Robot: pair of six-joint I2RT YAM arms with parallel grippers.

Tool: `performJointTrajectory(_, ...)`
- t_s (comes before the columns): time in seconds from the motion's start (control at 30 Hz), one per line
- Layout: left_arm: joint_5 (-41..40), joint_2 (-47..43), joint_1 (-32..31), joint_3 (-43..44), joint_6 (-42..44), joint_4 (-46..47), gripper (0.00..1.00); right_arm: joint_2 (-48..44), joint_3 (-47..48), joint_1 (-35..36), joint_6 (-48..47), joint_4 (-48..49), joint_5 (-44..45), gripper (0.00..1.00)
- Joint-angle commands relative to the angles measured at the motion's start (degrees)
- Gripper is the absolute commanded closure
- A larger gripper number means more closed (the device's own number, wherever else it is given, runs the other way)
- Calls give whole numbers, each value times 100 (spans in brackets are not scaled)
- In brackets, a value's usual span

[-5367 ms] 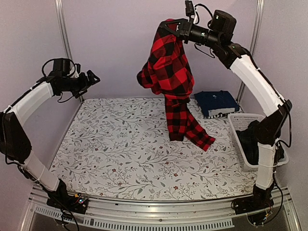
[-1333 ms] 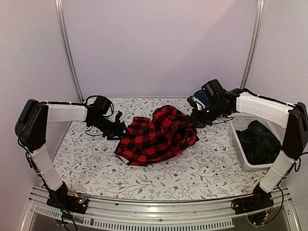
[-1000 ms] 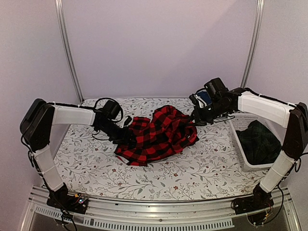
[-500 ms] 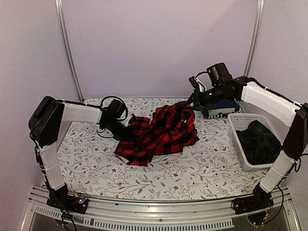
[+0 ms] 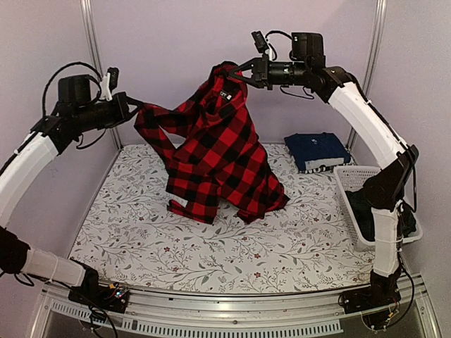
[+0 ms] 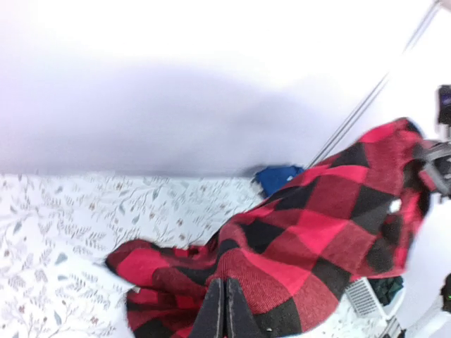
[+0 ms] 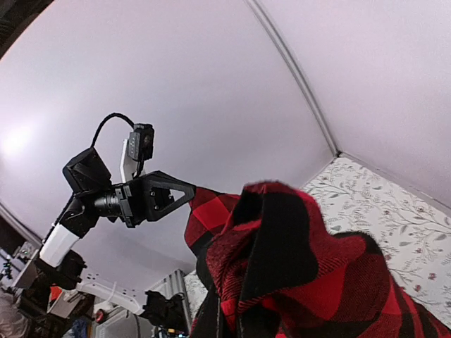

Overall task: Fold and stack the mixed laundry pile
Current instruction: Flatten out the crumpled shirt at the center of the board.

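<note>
The red-and-black checked flannel shirt [image 5: 218,148] hangs stretched between both grippers above the table, its lower hem resting on the floral cloth. My left gripper [image 5: 134,105] is shut on one end of it, high at the left. The right gripper [image 5: 239,70] is shut on the other end, higher, near the middle back. In the left wrist view the closed fingers [image 6: 224,310] pinch the shirt [image 6: 317,225]. In the right wrist view the shirt [image 7: 296,267] bunches over my gripper [image 7: 225,327], with the left gripper [image 7: 155,197] beyond. A navy folded garment [image 5: 316,150] lies at the back right.
A white lattice basket [image 5: 350,174] stands at the right edge with a dark plaid garment [image 5: 363,204] inside. The floral table cloth [image 5: 141,232] covers the table. Metal frame posts [image 5: 95,63] rise at the back corners.
The left gripper closed on the shirt's left edge. Both arms then rose, lifting the shirt from a heap on the table into a hanging spread.
</note>
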Motion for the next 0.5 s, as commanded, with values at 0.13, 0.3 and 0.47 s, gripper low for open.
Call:
performJointTrajectory(0.13,171,-1295,-103,605,-473,263,100,-1382,-2512,-76,309,1064,-1246,100)
performJointTrajectory(0.3,570,-1021,-544,807,-359,282,100,-3437,-5965,-1486,-530,555,-908,100)
performJointTrajectory(0.47,975,18,-1453,1015,24,-43,100,-3812,-6991,-1535,-1854,-883,-474,41)
